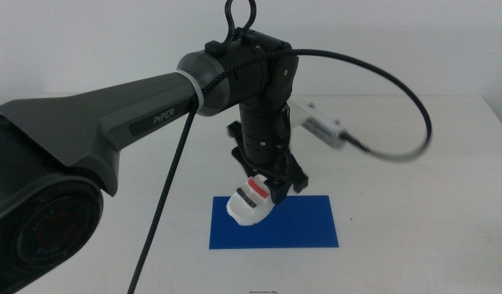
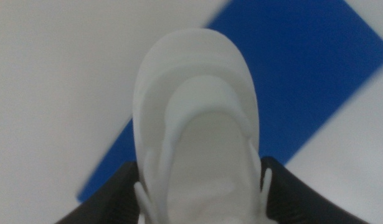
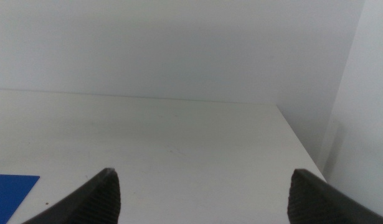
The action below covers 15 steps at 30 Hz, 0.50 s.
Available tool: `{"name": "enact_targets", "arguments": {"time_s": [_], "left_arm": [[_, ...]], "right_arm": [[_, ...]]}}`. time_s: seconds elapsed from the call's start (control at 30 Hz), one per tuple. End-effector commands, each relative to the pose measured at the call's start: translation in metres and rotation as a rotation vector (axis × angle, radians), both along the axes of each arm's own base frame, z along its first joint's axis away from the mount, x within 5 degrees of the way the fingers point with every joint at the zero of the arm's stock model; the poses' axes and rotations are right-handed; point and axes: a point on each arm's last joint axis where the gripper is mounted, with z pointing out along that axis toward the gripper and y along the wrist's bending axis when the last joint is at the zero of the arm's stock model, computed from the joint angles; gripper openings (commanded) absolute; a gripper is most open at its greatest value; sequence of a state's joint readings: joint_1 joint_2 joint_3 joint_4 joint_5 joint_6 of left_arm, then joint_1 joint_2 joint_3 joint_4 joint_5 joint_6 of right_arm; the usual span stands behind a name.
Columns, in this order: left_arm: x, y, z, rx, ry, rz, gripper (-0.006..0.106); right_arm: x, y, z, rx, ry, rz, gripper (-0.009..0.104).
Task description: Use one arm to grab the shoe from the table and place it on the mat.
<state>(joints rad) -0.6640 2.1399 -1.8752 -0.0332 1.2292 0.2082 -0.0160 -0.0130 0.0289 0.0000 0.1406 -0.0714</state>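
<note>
Left arm (image 1: 112, 122): reaches in from the left, wrist bent straight down.
Left gripper (image 1: 267, 189): clamped on the shoe (image 1: 252, 202) (toe tilted downward), at the mat's (image 1: 304, 224) left end.
Right gripper (image 3: 203, 193): jaws spread wide, over the table (image 3: 179, 143).

The word "PiPER" in pale letters runs along the dark grey casing of the arm (image 1: 153, 106); nothing else is legible.
</note>
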Motion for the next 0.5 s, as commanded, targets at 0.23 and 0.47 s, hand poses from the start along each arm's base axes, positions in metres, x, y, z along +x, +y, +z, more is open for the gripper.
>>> {"name": "enact_targets", "arguments": {"time_s": [0.23, 0.47], "left_arm": [[-0.017, -0.005, 0.027, -0.063, -0.031, -0.728, 0.014], [-0.013, -0.006, 0.011, -0.037, -0.002, -0.742, 0.014]], "right_arm": [[-0.002, 0.0, 0.014, -0.016, -0.113, 0.001, 0.094], [-0.002, 0.0, 0.014, -0.016, -0.113, 0.001, 0.094]]}}
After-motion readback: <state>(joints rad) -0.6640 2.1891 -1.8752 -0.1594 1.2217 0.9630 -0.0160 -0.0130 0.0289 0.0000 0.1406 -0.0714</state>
